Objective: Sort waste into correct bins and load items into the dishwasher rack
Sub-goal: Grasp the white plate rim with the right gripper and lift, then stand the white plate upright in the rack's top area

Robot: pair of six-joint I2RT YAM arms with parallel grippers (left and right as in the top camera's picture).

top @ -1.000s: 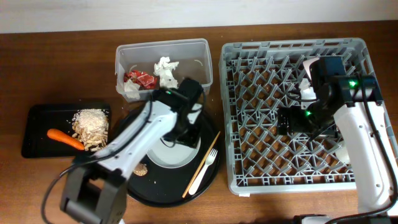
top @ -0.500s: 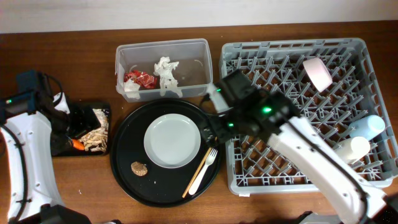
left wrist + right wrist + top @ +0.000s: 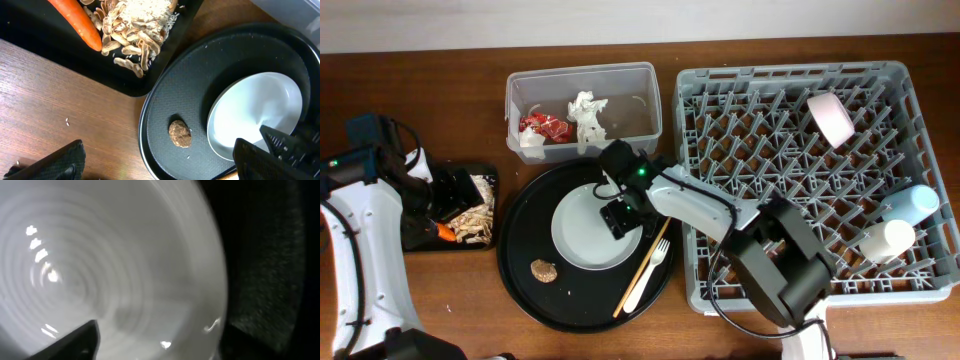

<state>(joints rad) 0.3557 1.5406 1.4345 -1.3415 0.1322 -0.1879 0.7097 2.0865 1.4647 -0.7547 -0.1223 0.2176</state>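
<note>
The white plate (image 3: 578, 240) lies directly beneath the right claw (image 3: 620, 217), whose fingers are spread over its rim. The left claw (image 3: 453, 190), also spread, is well apart.

Layout on your table (image 3: 420, 110): the rack (image 3: 785, 72) stood at the right, and the tub (image 3: 580, 70) stood behind the round tray (image 3: 525, 275). On that tray lay the plate (image 3: 582, 240), with the fork (image 3: 642, 280) and chopstick (image 3: 656, 242) to its right. The flat tray (image 3: 30, 30) sat to the left.

A carrot (image 3: 75, 21) and beige scraps (image 3: 136, 27) lie in a black tray (image 3: 25, 22), near a plate (image 3: 252, 117).
</note>
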